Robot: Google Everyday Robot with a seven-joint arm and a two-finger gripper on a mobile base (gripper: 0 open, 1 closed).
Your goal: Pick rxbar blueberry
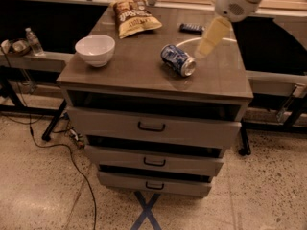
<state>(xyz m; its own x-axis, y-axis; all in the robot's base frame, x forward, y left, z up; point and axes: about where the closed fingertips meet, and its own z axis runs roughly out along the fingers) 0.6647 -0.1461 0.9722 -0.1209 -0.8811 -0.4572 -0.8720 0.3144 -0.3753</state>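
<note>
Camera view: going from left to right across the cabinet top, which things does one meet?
bowl → chip bag → can → pincer, which hangs over the right side of the cabinet top. The snack bar at the back overlaps both can and pincer, so it is left out.

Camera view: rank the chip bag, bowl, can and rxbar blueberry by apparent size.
1. chip bag, though it lies farther back
2. white bowl, then can
3. rxbar blueberry, smallest, also far back
The gripper hangs just right of the can.
</note>
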